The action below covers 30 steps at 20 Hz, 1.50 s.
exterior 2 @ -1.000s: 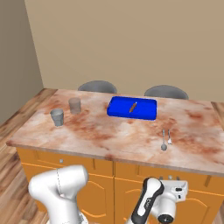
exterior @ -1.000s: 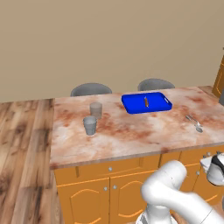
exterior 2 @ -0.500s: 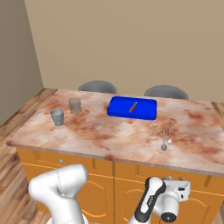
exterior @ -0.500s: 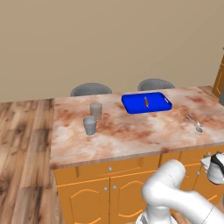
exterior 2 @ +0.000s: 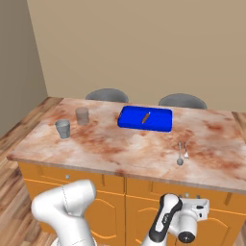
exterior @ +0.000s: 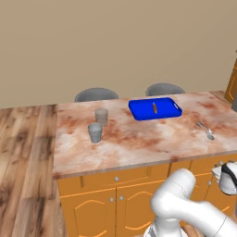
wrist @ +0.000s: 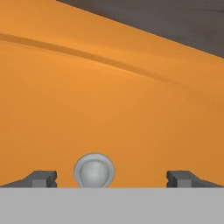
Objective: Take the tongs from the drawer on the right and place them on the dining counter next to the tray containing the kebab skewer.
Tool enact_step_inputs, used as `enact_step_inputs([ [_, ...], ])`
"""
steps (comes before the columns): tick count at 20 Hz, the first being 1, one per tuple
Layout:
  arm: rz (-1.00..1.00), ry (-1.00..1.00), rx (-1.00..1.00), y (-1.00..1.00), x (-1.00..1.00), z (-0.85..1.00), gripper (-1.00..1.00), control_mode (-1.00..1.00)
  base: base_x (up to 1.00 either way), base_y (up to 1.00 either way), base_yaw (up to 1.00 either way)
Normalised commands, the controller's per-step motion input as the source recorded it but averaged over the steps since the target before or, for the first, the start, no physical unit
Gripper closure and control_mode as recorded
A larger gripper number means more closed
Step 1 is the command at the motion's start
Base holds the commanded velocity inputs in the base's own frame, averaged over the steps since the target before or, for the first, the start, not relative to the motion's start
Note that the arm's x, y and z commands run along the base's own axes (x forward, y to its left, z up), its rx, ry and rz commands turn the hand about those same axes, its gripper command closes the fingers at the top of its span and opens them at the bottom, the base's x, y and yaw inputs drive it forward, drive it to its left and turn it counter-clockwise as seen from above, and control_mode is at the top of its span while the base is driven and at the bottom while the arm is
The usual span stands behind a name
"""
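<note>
Nothing on the counter has shifted since 1 second ago. Gripper (wrist: 112, 178): spread wide, empty, facing drawer (wrist: 109, 109); knob (wrist: 94, 170) sits off-centre, so closing may miss or slip.

From my seat the two grey chairs (exterior 2: 106, 94) behind the surface (exterior 2: 120, 149) show just their rounded backs, the rest hidden by the stone top. The small silver utensils (exterior 2: 182, 153) on the right of the top are a spoon and a fork, and the kebab skewer (exterior 2: 145, 117) in the tray (exterior 2: 134, 122) is only a thin orange sliver. In the hand view the silver knob (wrist: 94, 171) is cut off below.
</note>
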Motion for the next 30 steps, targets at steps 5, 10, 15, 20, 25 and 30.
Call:
enact_step_inputs([
  [5, 0.00, -0.02, 0.01, 0.00, 0.09, -0.24, -1.00, -1.00, 0.00, 0.00, 0.00],
  [10, 0.00, -0.05, 0.03, 0.00, 0.08, -0.10, -1.00, -1.00, 0.00, 0.00, 0.00],
  [15, 0.00, -0.05, 0.01, 0.00, 0.00, 0.00, -1.00, -1.00, 0.00, 0.00, 0.00],
  [20, 0.00, 0.00, 0.00, 0.00, 0.00, 0.00, 1.00, -1.00, 0.00, 0.00, 0.00],
  [25, 0.00, 0.00, 0.00, 0.00, 0.00, 0.00, 1.00, -1.00, 0.00, 0.00, 0.00],
  [30, 0.00, 0.00, 0.00, 0.00, 0.00, 0.00, 1.00, -1.00, 0.00, 0.00, 0.00],
])
